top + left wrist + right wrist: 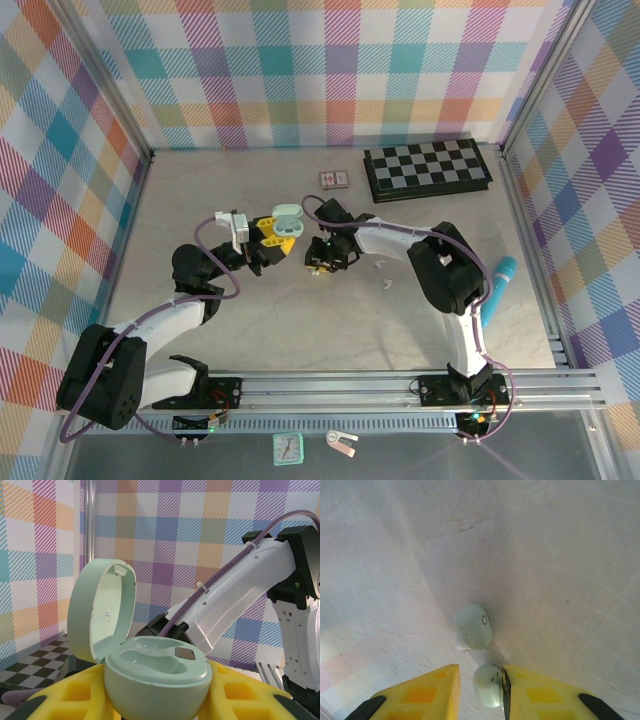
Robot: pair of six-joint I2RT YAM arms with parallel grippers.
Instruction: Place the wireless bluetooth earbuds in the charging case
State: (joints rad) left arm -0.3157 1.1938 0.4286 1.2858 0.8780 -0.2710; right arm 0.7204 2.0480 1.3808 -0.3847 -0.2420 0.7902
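Though indistinct overhead, two pale earbuds (473,626)

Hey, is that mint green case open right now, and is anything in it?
Open: the case has its lid tipped up, and the hollows that show are bare.

Both arms are showing white shells and black joints; lilac cables (220,572) are running along the left arm (165,322) and right arm (392,238), and the jaws are wearing yellow pads (420,695).
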